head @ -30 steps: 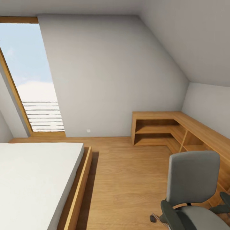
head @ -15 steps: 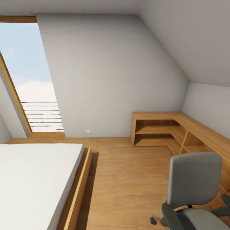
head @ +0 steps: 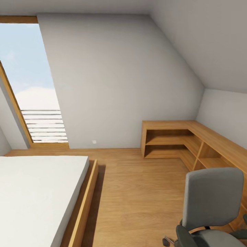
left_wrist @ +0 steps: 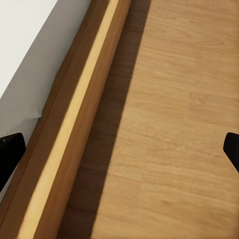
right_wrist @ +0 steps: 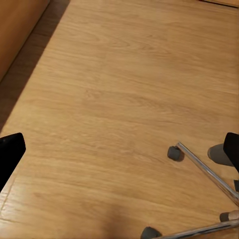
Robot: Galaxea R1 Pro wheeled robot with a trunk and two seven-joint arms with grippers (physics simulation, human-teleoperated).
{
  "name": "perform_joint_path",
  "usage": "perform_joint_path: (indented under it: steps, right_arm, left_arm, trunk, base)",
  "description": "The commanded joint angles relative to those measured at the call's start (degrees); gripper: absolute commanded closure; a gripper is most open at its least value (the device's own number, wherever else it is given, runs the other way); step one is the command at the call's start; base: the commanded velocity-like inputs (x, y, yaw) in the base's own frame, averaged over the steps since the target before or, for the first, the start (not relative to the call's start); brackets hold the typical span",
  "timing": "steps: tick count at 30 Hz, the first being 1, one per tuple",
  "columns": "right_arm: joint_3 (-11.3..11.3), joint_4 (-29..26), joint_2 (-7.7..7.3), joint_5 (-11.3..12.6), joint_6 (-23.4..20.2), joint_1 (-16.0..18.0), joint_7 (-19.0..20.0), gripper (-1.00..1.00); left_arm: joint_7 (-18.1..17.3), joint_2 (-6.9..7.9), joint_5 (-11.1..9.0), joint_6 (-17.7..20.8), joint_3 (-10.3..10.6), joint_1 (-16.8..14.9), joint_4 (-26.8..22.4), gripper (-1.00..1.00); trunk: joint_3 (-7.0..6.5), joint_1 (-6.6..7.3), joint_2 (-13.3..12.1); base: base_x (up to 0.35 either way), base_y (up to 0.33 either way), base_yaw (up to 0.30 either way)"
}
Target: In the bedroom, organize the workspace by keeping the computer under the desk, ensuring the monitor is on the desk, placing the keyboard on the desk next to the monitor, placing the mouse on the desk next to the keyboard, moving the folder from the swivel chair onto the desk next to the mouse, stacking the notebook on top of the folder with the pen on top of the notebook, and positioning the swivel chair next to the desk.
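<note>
Down at my wrists first: I've got the left gripper (left_wrist: 119, 149) with its fingertips (left_wrist: 10, 152) set wide apart and nothing between them, hanging over the wooden floor (left_wrist: 169, 129) right beside the bed frame (left_wrist: 74, 119), whose white mattress (left_wrist: 25, 45) shows along one side. On the right wrist camera, the right gripper (right_wrist: 119, 154) is spread just as wide and empty over bare floorboards, and I can see the swivel chair's chrome legs and casters (right_wrist: 199, 169) close by. Looking from the head, the swivel chair (head: 212, 199) sits at the near right, grey backrest upright, its seat cut off by the frame edge so I can't tell what lies on it. Beside me on the left, the bed (head: 37, 195). Further off, a low wooden corner shelf unit (head: 178, 139) runs along the right wall, and a tall slanted window (head: 27, 82) shows sky at far left.
</note>
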State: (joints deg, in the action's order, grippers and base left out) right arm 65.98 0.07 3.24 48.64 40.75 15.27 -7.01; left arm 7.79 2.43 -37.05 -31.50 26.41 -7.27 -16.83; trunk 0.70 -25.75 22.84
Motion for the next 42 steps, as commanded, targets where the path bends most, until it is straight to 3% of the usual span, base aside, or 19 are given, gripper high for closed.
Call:
perform_joint_path:
  steps: [1, 14, 28, 42]
  right_arm:
    - [0.48, 0.01, 0.02, -0.07, 0.03, 0.02, -0.55, -1.0]
    - [0.46, 0.02, 0.02, -0.04, 0.03, 0.02, -0.55, -1.0]
    - [0.53, 0.02, 0.02, -0.04, 0.06, 0.02, -0.55, -1.0]
    - [0.48, 0.02, 0.02, -0.03, 0.03, 0.02, -0.55, -1.0]
  left_arm:
    - [0.48, 0.06, -0.13, -0.14, 0.49, -0.03, -0.05, -1.0]
    - [0.48, 0.03, -0.13, -0.14, 0.49, -0.03, -0.05, -1.0]
    - [0.48, 0.03, -0.13, -0.22, 0.49, -0.04, -0.05, -1.0]
    - [0.48, 0.03, -0.13, -0.23, 0.49, -0.03, -0.05, -1.0]
  trunk:
    - [0.07, -0.03, 0.08]
    - [0.07, -0.03, 0.08]
    - [0.07, -0.03, 0.08]
    - [0.07, -0.03, 0.08]
  base:
    - [0.011, 0.0, 0.0]
    - [0.022, 0.0, 0.0]
    - [0.25, 0.0, 0.0]
    - [0.076, 0.0, 0.0]
